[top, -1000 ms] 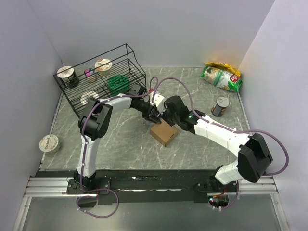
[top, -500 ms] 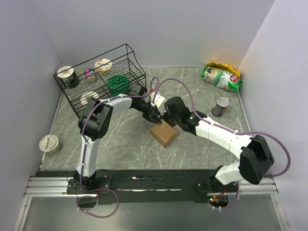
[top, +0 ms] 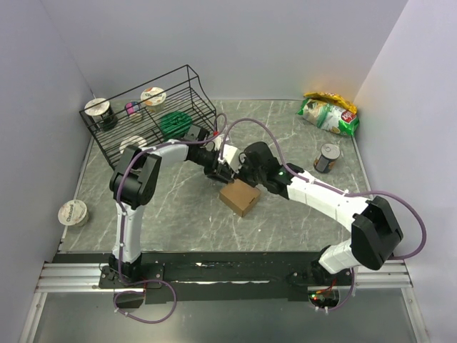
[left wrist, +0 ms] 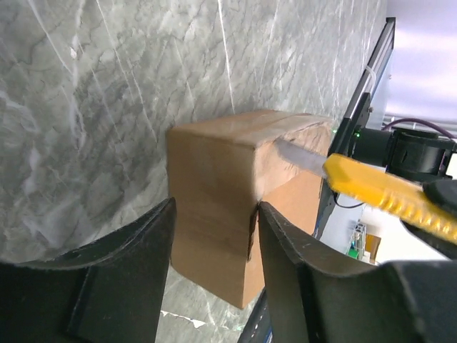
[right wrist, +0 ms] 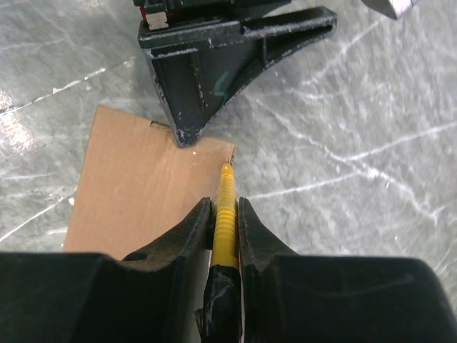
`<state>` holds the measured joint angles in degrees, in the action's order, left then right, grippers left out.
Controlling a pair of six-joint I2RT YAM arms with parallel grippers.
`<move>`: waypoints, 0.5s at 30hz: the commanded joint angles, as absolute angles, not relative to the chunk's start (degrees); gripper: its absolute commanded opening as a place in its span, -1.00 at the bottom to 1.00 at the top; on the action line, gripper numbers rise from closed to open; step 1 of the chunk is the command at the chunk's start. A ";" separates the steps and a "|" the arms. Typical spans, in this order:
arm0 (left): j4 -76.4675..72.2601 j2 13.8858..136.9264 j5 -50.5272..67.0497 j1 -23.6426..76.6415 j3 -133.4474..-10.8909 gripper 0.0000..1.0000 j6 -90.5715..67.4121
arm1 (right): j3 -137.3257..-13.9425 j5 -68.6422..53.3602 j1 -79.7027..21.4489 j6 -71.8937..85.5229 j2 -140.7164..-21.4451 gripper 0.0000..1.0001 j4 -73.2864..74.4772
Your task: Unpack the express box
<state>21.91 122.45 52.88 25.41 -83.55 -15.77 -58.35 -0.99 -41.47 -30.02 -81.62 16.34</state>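
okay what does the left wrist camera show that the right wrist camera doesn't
Only the left wrist view shows the knife's metal blade against the box's top corner, plus the box's side faces. Only the right wrist view shows the right gripper clamped on the yellow knife, and the left gripper from outside, at the box's far edge. Both show the cardboard box and marble table.

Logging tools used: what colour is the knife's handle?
Yellow; the knife shows best in the left wrist view, held by the right gripper.

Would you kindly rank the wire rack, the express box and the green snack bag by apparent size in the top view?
1. wire rack
2. green snack bag
3. express box; close to the bag, so that pair is uncertain.
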 commanded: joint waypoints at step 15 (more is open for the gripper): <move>25.49 127.18 48.69 27.25 -86.75 -0.69 -15.64 | -59.50 -5.80 -39.38 -32.26 -81.04 -1.00 15.73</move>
<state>24.80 124.36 54.11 26.22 -86.39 -16.60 -59.42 -3.97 -40.51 -32.58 -83.57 14.13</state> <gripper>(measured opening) 0.228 0.239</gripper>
